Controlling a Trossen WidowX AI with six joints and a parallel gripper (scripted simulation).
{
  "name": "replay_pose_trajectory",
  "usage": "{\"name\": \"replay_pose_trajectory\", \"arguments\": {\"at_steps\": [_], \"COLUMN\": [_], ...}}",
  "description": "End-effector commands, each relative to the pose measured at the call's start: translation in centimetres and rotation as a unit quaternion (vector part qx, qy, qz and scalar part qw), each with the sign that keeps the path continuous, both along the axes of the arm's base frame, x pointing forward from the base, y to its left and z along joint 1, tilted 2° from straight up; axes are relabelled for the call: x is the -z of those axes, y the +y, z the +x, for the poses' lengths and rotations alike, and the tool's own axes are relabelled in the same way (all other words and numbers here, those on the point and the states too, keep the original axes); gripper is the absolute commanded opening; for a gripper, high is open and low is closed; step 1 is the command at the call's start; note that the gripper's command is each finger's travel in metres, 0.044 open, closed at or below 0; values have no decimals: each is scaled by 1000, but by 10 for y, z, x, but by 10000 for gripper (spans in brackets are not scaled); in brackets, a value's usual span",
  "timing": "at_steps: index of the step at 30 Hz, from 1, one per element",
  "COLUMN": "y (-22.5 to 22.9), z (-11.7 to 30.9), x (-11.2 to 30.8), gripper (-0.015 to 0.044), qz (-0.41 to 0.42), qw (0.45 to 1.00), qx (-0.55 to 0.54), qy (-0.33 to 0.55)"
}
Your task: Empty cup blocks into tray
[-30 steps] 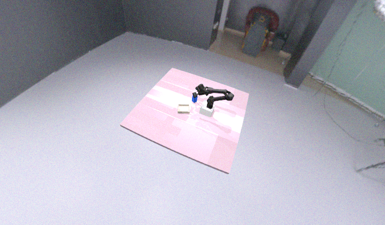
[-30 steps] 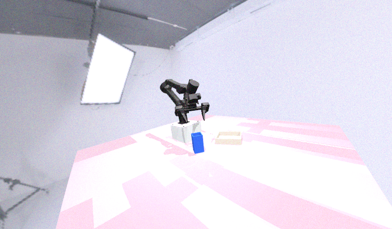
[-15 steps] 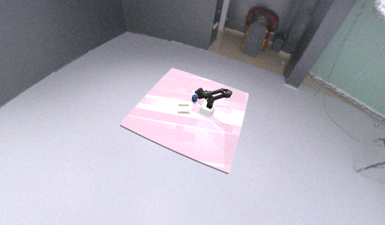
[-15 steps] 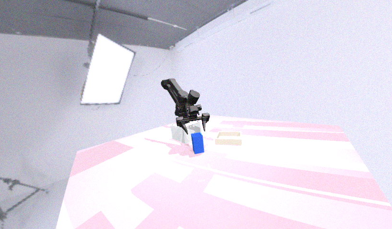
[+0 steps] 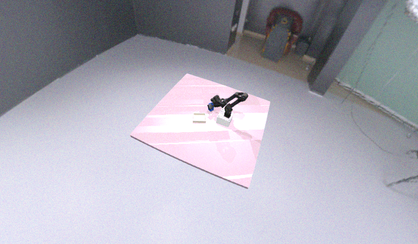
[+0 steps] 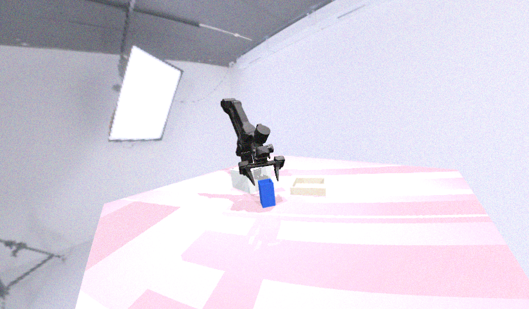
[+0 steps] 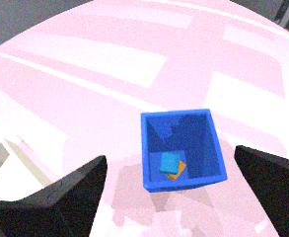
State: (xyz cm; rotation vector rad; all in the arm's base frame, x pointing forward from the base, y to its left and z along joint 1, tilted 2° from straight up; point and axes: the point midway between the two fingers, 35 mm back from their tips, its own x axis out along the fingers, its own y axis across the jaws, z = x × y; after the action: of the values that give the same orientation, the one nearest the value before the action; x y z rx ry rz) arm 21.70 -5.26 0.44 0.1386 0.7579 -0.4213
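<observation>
A blue square cup (image 5: 210, 110) (image 6: 267, 195) (image 7: 183, 186) stands upright on the table. Inside it, a teal block (image 7: 170, 163) lies partly over an orange block (image 7: 180, 169); any others are hidden. My gripper (image 6: 266, 182) (image 7: 174, 157) is open, pointing down, with one finger to each side of the cup in the wrist view. Its fingertips are near the height of the cup's rim in the exterior view, and nothing is gripped. A shallow beige tray (image 5: 199, 122) (image 6: 307, 190) (image 7: 28, 165) lies beside the cup, to its right in the exterior view and at lower left in the wrist view.
The arm's white base box (image 5: 224, 121) (image 6: 242, 181) stands close to the cup, behind it in the exterior view. The pink and white table (image 5: 186, 154) (image 6: 355, 268) has its edges well away from the cup and tray.
</observation>
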Motion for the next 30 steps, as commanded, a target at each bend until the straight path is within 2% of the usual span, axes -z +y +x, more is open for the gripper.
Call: {"name": "replay_pose_trajectory", "arguments": {"at_steps": [1,30], "y": [-2,-16], "z": [3,27], "x": [6,39], "gripper": [440,440], "qz": [0,-1], "qw": [1000,1000], "qx": [-2,-2], "qy": [3,3]}}
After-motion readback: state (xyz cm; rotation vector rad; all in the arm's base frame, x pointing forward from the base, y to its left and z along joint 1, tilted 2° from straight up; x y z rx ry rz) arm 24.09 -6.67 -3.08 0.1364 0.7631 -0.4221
